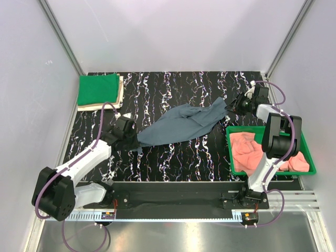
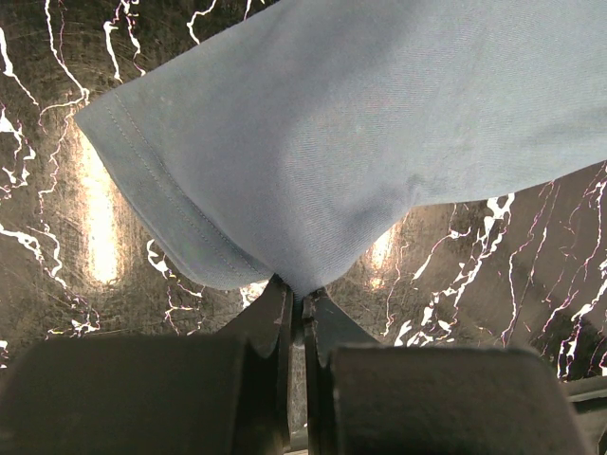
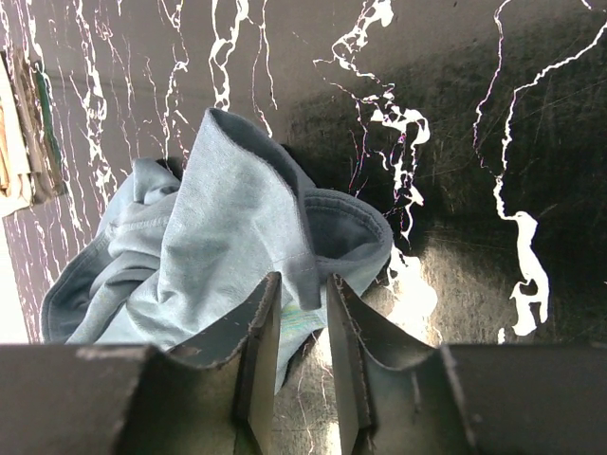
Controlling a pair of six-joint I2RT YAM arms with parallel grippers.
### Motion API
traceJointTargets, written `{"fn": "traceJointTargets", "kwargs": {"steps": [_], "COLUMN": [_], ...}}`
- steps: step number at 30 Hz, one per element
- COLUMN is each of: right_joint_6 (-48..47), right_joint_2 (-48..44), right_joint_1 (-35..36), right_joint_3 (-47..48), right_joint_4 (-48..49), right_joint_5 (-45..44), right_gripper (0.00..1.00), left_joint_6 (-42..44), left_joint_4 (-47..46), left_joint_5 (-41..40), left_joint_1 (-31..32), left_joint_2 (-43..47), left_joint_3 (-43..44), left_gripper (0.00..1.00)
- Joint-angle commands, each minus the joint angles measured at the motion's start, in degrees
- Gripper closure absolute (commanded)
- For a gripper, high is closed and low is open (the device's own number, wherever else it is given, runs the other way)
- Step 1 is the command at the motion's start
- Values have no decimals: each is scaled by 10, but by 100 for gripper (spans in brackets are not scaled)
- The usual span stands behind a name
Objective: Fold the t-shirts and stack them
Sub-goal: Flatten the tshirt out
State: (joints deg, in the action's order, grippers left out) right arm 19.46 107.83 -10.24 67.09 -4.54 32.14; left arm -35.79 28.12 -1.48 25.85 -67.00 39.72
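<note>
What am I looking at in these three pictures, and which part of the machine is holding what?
A left robot arm and a right robot arm are bolted at the near edge of a black marbled table. The wide picture comes from a fixed camera above and behind them. The other two come from a camera on each wrist, looking past that arm's own claw.

The left claw is shut on one end of a blue-grey shirt. The right claw is part open at the other end, not holding it yet, and the shirt lies between them.

At the far left corner, a folded green shirt lies on a beige shirt. On the right, a green tray holds pink shirts.
</note>
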Motion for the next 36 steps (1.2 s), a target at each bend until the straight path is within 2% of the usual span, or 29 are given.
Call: {"fn": "traceJointTargets", "kwargs": {"steps": [1, 4, 8, 11, 17, 27, 36], "right_joint_6": [7, 8, 2, 1, -2, 6, 6], "right_joint_2": [-30, -34, -32, -35, -40, -21, -2], "right_joint_1": [1, 2, 2, 1, 1, 2, 2], "right_joint_3": [19, 20, 30, 32, 44, 52, 57], "right_joint_4": [10, 8, -14, -21, -47, -50, -49], "right_joint_5": [10, 6, -8, -18, -41, -18, -16], "right_gripper": [66, 68, 76, 77, 70, 70, 63], "left_joint_6": [5, 5, 5, 5, 4, 4, 3], "left_joint_4": [-27, -27, -28, -29, -30, -31, -31], "left_joint_5": [11, 11, 11, 11, 11, 11, 11], "left_joint_1": [-2, -2, -2, -2, -2, -2, -2], "left_joint_2": [0, -1, 0, -2, -2, -4, -4], "left_joint_3": [13, 14, 14, 14, 13, 14, 15], "left_gripper": [100, 100, 100, 100, 100, 100, 100]}}
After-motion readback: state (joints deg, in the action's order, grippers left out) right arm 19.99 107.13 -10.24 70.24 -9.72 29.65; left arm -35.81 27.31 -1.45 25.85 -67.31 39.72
